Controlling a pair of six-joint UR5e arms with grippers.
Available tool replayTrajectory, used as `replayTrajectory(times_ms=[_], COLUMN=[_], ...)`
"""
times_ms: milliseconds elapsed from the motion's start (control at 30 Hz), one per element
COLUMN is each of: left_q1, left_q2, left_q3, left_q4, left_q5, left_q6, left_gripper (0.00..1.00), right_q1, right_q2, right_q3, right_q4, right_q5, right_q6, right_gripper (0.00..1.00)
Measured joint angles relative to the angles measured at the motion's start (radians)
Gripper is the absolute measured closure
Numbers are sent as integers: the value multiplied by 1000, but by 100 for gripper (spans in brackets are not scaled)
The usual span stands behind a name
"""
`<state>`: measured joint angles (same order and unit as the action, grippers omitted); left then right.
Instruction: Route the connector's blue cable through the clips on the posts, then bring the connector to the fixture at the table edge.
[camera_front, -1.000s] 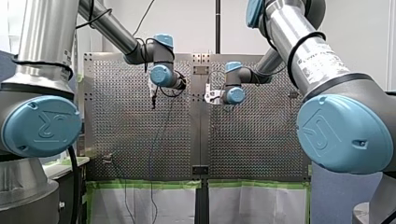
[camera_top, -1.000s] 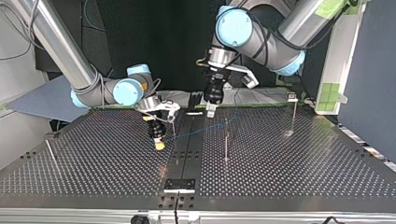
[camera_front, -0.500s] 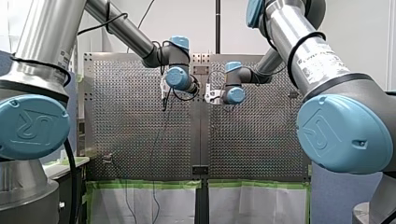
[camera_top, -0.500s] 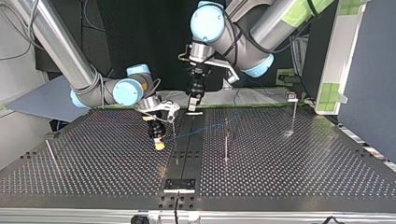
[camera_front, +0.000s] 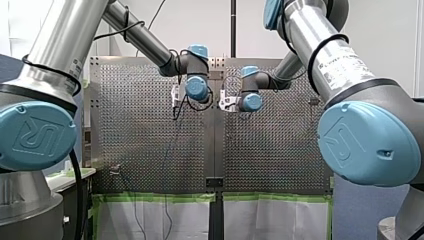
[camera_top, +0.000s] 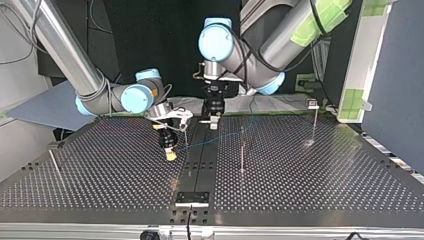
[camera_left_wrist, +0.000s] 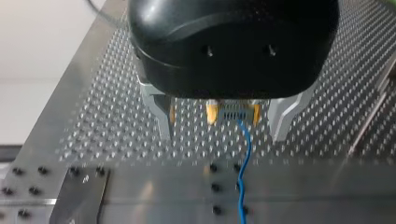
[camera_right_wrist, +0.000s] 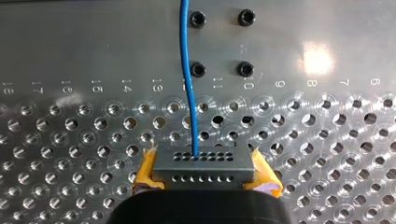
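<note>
The grey connector (camera_right_wrist: 219, 169) sits between the yellow pads (camera_right_wrist: 145, 170) of my right gripper (camera_right_wrist: 205, 159), which is shut on it just above the perforated table. Its blue cable (camera_right_wrist: 188, 79) runs straight ahead over the plate. In the top view my right gripper (camera_top: 171, 155) is left of the middle strip, and the blue cable (camera_top: 220, 136) trails right toward the centre post (camera_top: 242, 150). My left gripper (camera_top: 214, 121) hangs over the middle strip behind it. Its metal fingers (camera_left_wrist: 161, 116) stand open and empty, facing the connector (camera_left_wrist: 232, 113).
A post with a clip (camera_top: 313, 117) stands at the top view's right, and another thin post (camera_top: 54, 162) at its left. A black fixture plate (camera_top: 192, 198) sits at the table's edge nearest the top view's camera. Green tape lines the far edge.
My left arm has swung toward the top view's left and come down over the middle strip, closer to my right gripper. My right arm and the connector have stayed still.
</note>
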<state>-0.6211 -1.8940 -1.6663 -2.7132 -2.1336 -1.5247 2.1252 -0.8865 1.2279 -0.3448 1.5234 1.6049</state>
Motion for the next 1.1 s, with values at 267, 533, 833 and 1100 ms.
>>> replayTrajectory(times_ms=[267, 533, 833, 1100], left_q1=[12, 13, 17, 18], left_q2=[-28, -76, -83, -115], left_q3=[11, 31, 72, 101], left_q4=[1, 17, 10, -11], left_q5=[-75, -88, -81, -82], left_q6=[-4, -25, -24, -18], left_gripper=[0, 0, 0, 0], right_q1=[0, -1, -1, 0], right_q2=[0, 0, 0, 0], right_q3=[0, 0, 0, 0], right_q4=[-2, -2, -1, 1], right_q5=[-1, -1, 0, -1], right_q6=[0, 0, -1, -2], right_gripper=[98, 98, 98, 98])
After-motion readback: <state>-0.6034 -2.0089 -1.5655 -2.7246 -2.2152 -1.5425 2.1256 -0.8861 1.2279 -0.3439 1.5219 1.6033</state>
